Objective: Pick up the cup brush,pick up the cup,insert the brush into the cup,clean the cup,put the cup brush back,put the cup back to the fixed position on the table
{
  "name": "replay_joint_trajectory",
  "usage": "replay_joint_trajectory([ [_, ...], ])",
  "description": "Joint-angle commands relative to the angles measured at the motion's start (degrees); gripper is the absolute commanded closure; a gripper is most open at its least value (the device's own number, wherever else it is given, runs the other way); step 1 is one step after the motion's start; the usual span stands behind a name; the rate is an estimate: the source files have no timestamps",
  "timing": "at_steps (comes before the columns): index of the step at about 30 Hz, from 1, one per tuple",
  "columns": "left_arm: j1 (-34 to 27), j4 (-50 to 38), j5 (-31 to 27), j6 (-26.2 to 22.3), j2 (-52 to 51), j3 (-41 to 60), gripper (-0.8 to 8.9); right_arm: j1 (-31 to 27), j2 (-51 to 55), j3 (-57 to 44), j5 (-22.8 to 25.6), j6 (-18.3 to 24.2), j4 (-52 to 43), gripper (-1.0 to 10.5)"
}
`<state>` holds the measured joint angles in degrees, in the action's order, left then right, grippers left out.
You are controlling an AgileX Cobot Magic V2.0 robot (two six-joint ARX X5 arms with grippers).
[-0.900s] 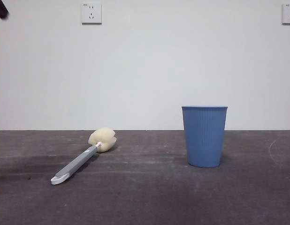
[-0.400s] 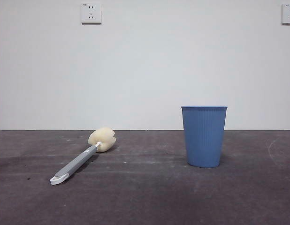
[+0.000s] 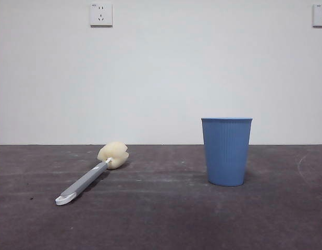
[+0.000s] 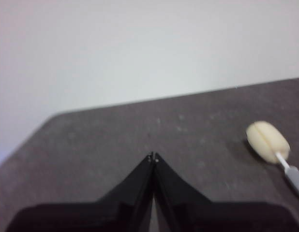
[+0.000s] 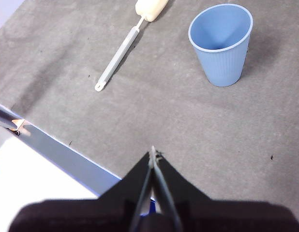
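Note:
The cup brush [image 3: 90, 175] lies flat on the table [image 3: 161, 219] at the left, cream sponge head toward the wall, white looped tip toward me. It also shows in the right wrist view as the cup brush [image 5: 121, 48], and its sponge head [image 4: 267, 141] appears in the left wrist view. The blue ribbed cup [image 3: 226, 151] stands upright and empty at the right; the right wrist view looks down into the cup [image 5: 221, 43]. My left gripper [image 4: 153, 157] is shut, high above the table, away from the brush. My right gripper [image 5: 152, 151] is shut near the table's front edge, holding nothing.
Two white wall sockets [image 3: 101, 14] sit high on the pale wall behind. The right wrist view shows the table's front edge [image 5: 62, 152] with a blue strip and a white floor area below it.
A black arm tip at the front view's top left corner one second ago has left the picture. The brush and cup have not moved.

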<state>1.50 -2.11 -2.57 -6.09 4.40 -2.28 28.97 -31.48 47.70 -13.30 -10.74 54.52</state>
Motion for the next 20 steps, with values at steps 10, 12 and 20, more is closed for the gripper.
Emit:
replay_joint_trajectory([
  [10, -0.2, 13.1, 1.8, 3.9, -4.2, 2.1, 8.17, 0.1, 0.0, 0.2, 0.2, -0.2, 0.0, 9.4],
  [12, -0.2, 12.7, 2.1, 5.3, -4.2, 2.1, 8.17, 0.1, 0.0, 0.2, 0.2, -0.2, 0.0, 9.4],
  [20, -0.3, 12.5, 2.6, 5.3, -4.2, 2.1, 8.17, 0.1, 0.0, 0.2, 0.2, -0.2, 0.0, 9.4],
])
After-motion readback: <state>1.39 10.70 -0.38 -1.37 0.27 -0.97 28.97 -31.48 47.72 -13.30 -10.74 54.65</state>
